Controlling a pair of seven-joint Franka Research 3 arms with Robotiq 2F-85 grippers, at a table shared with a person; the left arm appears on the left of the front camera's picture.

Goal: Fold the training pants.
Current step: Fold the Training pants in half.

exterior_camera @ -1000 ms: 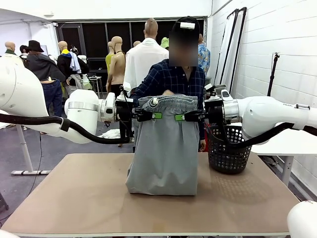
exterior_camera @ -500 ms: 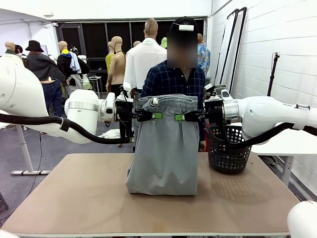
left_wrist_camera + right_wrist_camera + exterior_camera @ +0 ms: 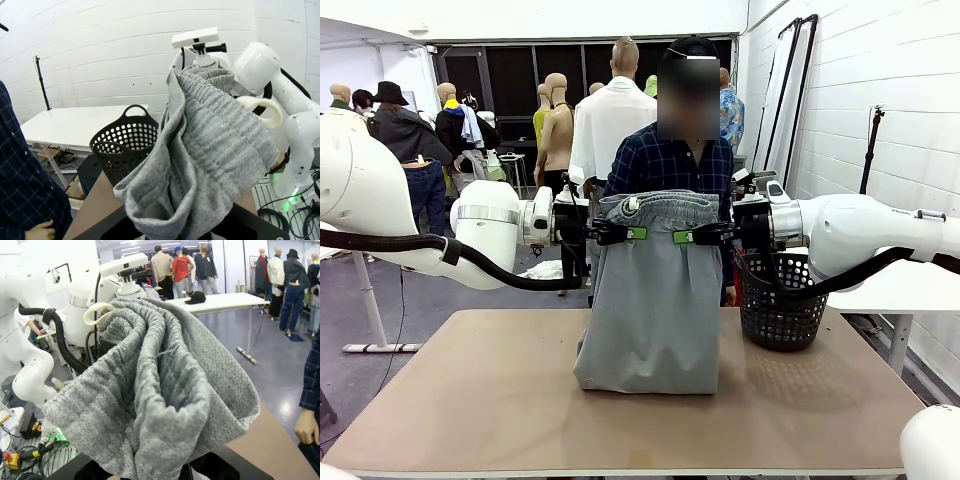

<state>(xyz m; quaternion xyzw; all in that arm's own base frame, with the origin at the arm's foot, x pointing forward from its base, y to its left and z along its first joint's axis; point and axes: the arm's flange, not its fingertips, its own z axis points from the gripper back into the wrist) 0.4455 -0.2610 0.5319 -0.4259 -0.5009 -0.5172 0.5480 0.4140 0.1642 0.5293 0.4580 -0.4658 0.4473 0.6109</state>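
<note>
The light grey training pants (image 3: 655,300) hang upright between my two arms, gathered waistband on top, with the lower end smooth and flat. My left gripper (image 3: 620,233) is shut on the waistband's left side and my right gripper (image 3: 695,237) on its right side, both well above the table. A white drawstring loop (image 3: 262,107) hangs from the waistband. In the left wrist view the grey cloth (image 3: 210,150) covers that gripper's fingers. It does the same in the right wrist view, where the pants (image 3: 160,390) bulge over the fingers.
A black mesh basket (image 3: 780,300) stands at the table's right rear, just under my right arm. A person in a dark plaid shirt (image 3: 670,160) stands close behind the pants, with a hand (image 3: 307,427) low at the far edge. Bare tabletop lies in front and to both sides.
The person's hand, which rested on the top of the waistband a second ago, has drawn back. The pants and both grippers have kept still.
</note>
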